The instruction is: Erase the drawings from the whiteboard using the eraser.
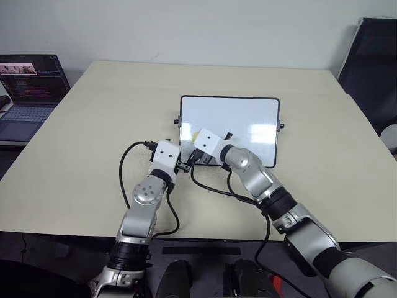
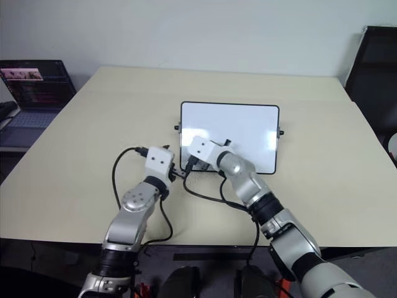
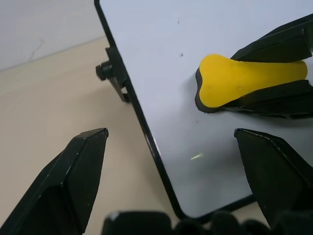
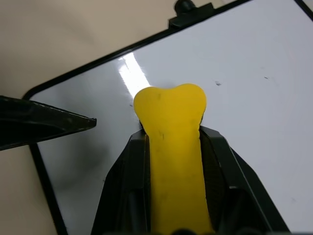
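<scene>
The right gripper (image 4: 176,142) is clamped on the eraser (image 4: 171,127), its two black fingers (image 4: 124,181) pinching the narrow waist of the yellow block so that the flared end sticks out ahead of them, down on the glossy face of the whiteboard (image 1: 248,115). The board lies flat near the middle of the tan table (image 1: 93,124), and the eraser sits over its near left part, close to the left short side with its small black knob (image 3: 105,71). The left gripper (image 3: 171,161) hangs just beside that same near left corner with its jaws spread wide and nothing between them, one finger over the table and the other over the board; it looks ready to steady the board rather than to work on it. This reads as the wiping step itself, well along: of the drawings I can make out only a few tiny dark specks (image 4: 217,83) on the white surface near the eraser, and no clear digits anywhere. A laptop (image 1: 31,93) stands open at the far left edge of the table, well apart from all this. The next move seems to call for carrying the eraser off the board to the right, past its edge, while the left gripper moves over the board.
</scene>
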